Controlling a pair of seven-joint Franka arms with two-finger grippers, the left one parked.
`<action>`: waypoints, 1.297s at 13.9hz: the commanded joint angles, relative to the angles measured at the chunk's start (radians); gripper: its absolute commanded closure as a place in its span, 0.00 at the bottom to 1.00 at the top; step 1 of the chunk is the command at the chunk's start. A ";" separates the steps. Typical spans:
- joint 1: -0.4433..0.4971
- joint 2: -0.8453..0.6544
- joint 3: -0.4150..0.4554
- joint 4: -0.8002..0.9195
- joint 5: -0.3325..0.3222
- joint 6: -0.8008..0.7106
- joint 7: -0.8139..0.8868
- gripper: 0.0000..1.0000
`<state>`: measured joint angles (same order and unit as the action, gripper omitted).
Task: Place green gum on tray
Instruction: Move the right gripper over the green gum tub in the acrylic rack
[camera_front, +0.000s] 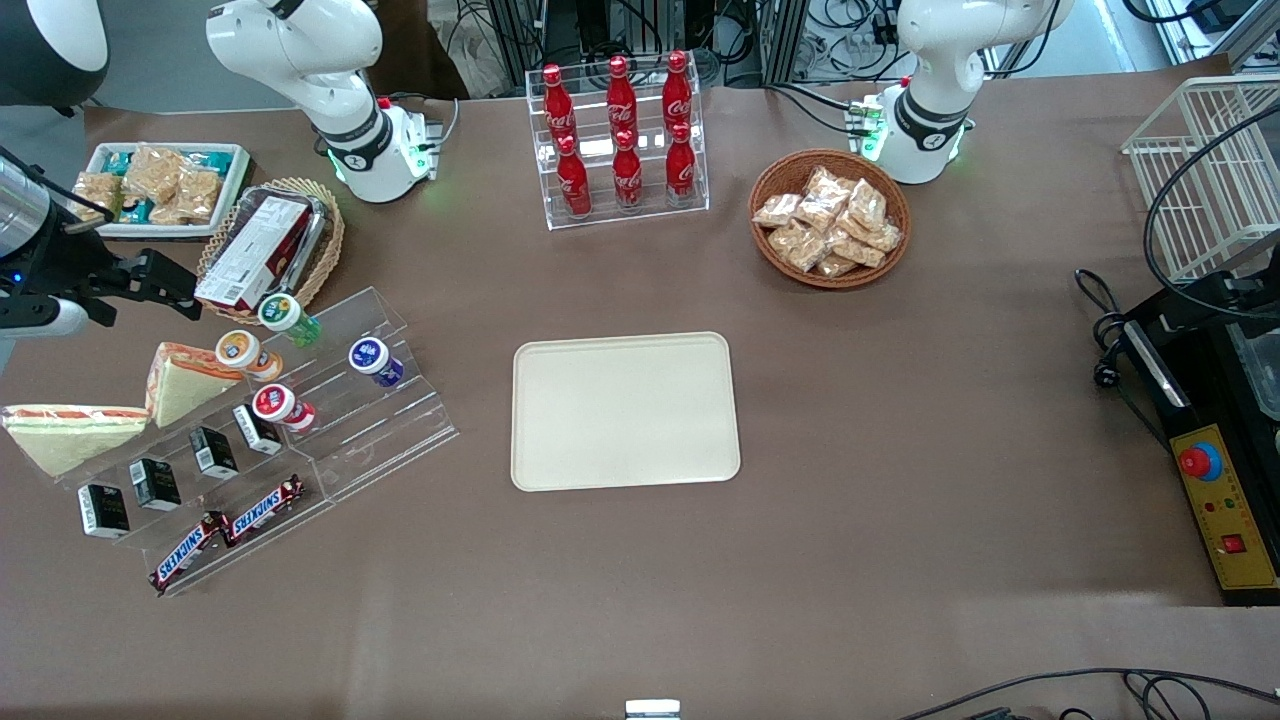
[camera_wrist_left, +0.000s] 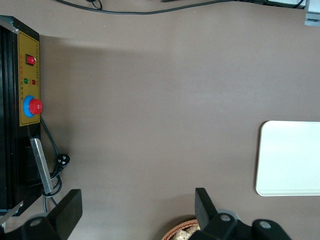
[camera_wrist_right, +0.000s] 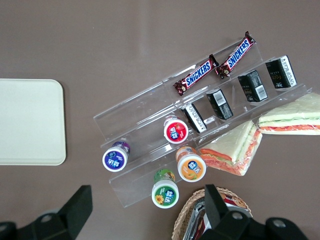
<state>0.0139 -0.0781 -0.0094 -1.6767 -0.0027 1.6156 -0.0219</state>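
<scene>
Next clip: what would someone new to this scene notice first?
Probably the bare cream tray at the table's middle, then the red cola bottles racked farther from the front camera. Toward the working arm's end, the gripper hovers, fingers open, high above the green gum on the clear stepped shelf.

From my remote seat I see a brown matte counter (camera_front: 900, 420) filling nearly everything. At its edge farthest from the front camera there are metal frames and tangled black cables (camera_front: 830, 50). Lighting's even and soft, with a faint sheen on the surface.
</scene>
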 joint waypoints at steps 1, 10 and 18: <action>0.000 0.011 -0.003 0.023 0.018 -0.014 0.005 0.00; -0.006 -0.005 -0.006 -0.003 -0.003 -0.106 0.382 0.00; -0.038 -0.244 -0.015 -0.465 -0.002 0.217 0.398 0.00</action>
<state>-0.0218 -0.1739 -0.0285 -1.9166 -0.0033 1.7034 0.3660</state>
